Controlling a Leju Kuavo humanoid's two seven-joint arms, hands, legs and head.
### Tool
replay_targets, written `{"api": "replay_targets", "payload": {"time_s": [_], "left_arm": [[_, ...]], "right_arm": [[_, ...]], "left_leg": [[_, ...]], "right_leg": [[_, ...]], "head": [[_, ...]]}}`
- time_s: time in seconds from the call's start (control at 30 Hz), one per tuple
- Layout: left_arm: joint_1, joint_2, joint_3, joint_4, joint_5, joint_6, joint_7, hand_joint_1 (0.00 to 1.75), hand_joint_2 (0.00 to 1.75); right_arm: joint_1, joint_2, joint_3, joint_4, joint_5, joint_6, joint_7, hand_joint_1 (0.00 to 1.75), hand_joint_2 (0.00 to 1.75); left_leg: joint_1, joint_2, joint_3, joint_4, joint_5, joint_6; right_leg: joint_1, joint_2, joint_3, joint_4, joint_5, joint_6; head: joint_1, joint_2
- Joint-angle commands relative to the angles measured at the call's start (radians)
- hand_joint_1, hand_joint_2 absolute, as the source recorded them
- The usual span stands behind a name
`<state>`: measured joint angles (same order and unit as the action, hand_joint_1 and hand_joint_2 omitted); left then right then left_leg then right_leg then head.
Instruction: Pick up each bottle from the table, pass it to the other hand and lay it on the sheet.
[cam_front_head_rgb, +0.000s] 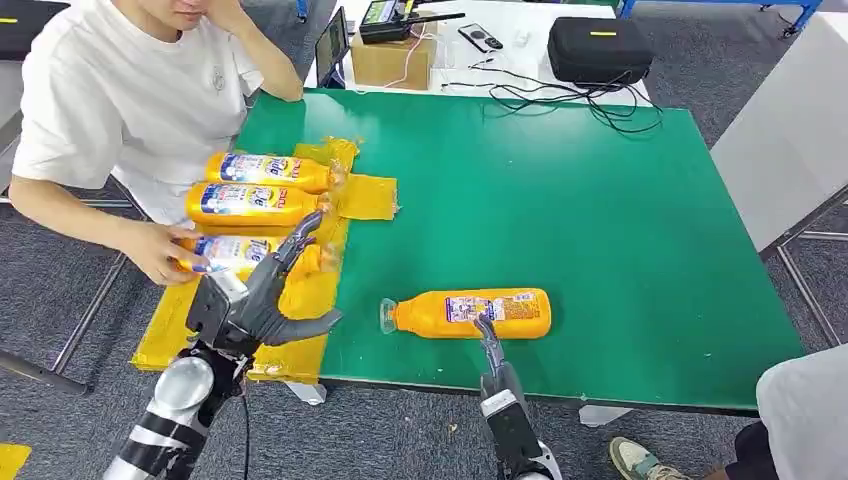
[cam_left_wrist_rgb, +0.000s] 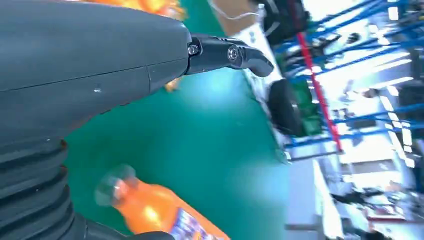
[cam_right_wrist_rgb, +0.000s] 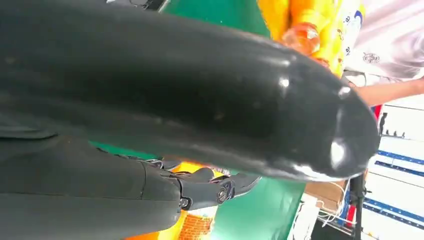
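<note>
Nearest the front table edge, right hand (cam_front_head_rgb: 490, 345) raised over the lone bottle (cam_front_head_rgb: 470, 313), fingertips at its label, fingers apart, nothing gripped yet. Lying on its side on the green table (cam_front_head_rgb: 600, 230), cap toward the sheet, well apart from the others. To the left, left hand (cam_front_head_rgb: 262, 300) spread and empty above the yellow sheet (cam_front_head_rgb: 300, 350), just beside the nearest of three bottles (cam_front_head_rgb: 250, 203) laid side by side there. Beyond, a person's hand (cam_front_head_rgb: 160, 250) resting on that nearest bottle. Best handled, by this reading, with a grasp around the body's middle, fingers wrapped under the round side to stop it rolling, then a lift high enough to clear the table before the handover. Labels blue and white on orange; lettering too small to read. Farther back, a cardboard box (cam_front_head_rgb: 392, 58), cables and a black case (cam_front_head_rgb: 598, 48).
</note>
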<state>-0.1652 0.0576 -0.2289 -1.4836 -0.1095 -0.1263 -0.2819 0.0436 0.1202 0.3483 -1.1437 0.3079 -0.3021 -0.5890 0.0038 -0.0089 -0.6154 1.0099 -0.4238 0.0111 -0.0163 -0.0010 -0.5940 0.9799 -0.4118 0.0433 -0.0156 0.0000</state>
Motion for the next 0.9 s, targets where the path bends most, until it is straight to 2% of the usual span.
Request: {"api": "replay_targets", "payload": {"time_s": [0.03,0.13,0.2,0.23,0.3,0.33,0.37,0.43,0.6,0.67,0.73,0.87,0.9], "left_arm": [[0.046,0.023,-0.060,-0.117,0.042,0.017,-0.023,0.00,1.75],[0.092,0.005,-0.062,-0.172,0.008,0.078,-0.057,0.00,1.75],[0.104,0.008,-0.074,-0.198,0.020,0.070,-0.079,0.00,1.75],[0.116,0.003,-0.069,-0.213,0.026,0.065,-0.088,0.00,1.75],[0.189,-0.008,-0.050,-0.262,0.046,0.039,-0.092,0.00,1.75],[0.224,-0.010,-0.045,-0.284,0.031,0.041,-0.105,0.00,1.75],[0.281,-0.021,-0.031,-0.310,0.026,0.039,-0.111,0.00,1.75],[0.339,-0.025,-0.024,-0.324,0.022,0.035,-0.120,0.00,1.75],[0.371,-0.049,-0.008,-0.307,0.011,0.046,-0.112,0.00,1.75],[0.358,-0.046,-0.018,-0.284,0.002,0.040,-0.101,0.00,1.75],[0.336,-0.045,-0.035,-0.238,0.011,0.017,-0.078,0.00,1.75],[0.300,-0.051,-0.064,-0.179,-0.028,0.028,-0.074,0.00,1.75],[0.298,-0.051,-0.064,-0.179,-0.028,0.028,-0.074,0.00,1.75]], "right_arm": [[0.006,-0.022,-0.034,-0.017,0.003,-0.008,0.003,0.00,0.00],[0.020,-0.033,-0.033,-0.046,0.046,-0.048,-0.007,0.00,0.00],[0.021,-0.067,-0.004,-0.071,0.230,-0.214,-0.044,0.00,0.00],[0.022,-0.093,0.013,-0.099,0.329,-0.279,-0.020,0.00,0.00],[0.040,-0.152,0.029,-0.199,0.599,-0.373,0.114,0.00,0.00],[0.047,-0.178,0.027,-0.239,0.669,-0.374,0.165,0.00,1.75],[0.052,-0.207,0.003,-0.268,0.789,-0.381,0.249,0.00,1.75],[0.047,-0.250,-0.037,-0.280,0.854,-0.362,0.312,0.00,1.75],[-0.009,-0.297,-0.121,-0.172,0.901,-0.259,0.388,0.00,1.75],[-0.097,-0.312,-0.119,-0.052,0.885,-0.223,0.354,0.00,1.75],[-0.208,-0.273,-0.085,0.039,0.849,-0.197,0.307,0.00,1.75],[-0.354,-0.232,0.034,0.143,0.863,-0.092,0.364,0.00,1.75],[-0.356,-0.230,0.035,0.142,0.863,-0.091,0.364,0.00,1.75]], "left_leg": [[0.001,0.000,0.005,0.000,-0.002,-0.001],[0.001,0.001,0.004,0.000,-0.002,0.000],[0.000,0.001,0.003,0.000,-0.002,0.000],[0.000,0.001,0.002,0.000,-0.001,0.000],[0.000,0.001,0.003,0.000,-0.002,0.000],[0.000,0.001,0.002,0.000,-0.002,0.000],[-0.001,0.003,0.005,0.000,-0.004,0.000],[-0.002,0.004,0.002,-0.001,-0.002,0.001],[-0.002,0.001,0.004,0.000,-0.004,0.002],[-0.002,0.001,0.002,-0.001,-0.003,0.002],[-0.001,0.005,0.004,-0.001,-0.004,0.002],[-0.001,0.006,0.002,-0.001,-0.002,0.003],[-0.001,0.009,0.005,-0.002,-0.002,0.002]], "right_leg": [[0.001,0.000,0.005,0.000,-0.002,-0.002],[0.001,0.000,0.004,-0.001,-0.001,-0.002],[0.001,0.000,0.003,0.000,-0.001,-0.001],[0.000,0.000,0.002,0.000,-0.001,-0.001],[0.000,0.000,0.003,0.000,-0.002,-0.001],[0.000,0.000,0.003,0.000,-0.001,-0.001],[0.000,0.002,0.005,0.000,-0.003,-0.001],[-0.002,0.003,0.002,0.000,-0.001,0.000],[-0.001,0.001,0.004,-0.001,-0.002,0.000],[-0.001,0.002,0.002,-0.002,-0.002,0.002],[-0.001,0.005,0.004,-0.002,-0.001,0.002],[-0.001,0.005,0.002,-0.002,0.002,0.002],[0.000,0.008,0.004,-0.002,0.003,-0.001]], "head": [[0.000,0.000],[0.000,0.000],[0.000,0.000],[0.000,0.000],[0.000,0.000],[0.000,0.000],[0.000,0.000],[-0.001,0.000],[0.000,0.000],[0.000,0.000],[-0.001,0.000],[0.000,0.000],[0.000,0.000]]}}
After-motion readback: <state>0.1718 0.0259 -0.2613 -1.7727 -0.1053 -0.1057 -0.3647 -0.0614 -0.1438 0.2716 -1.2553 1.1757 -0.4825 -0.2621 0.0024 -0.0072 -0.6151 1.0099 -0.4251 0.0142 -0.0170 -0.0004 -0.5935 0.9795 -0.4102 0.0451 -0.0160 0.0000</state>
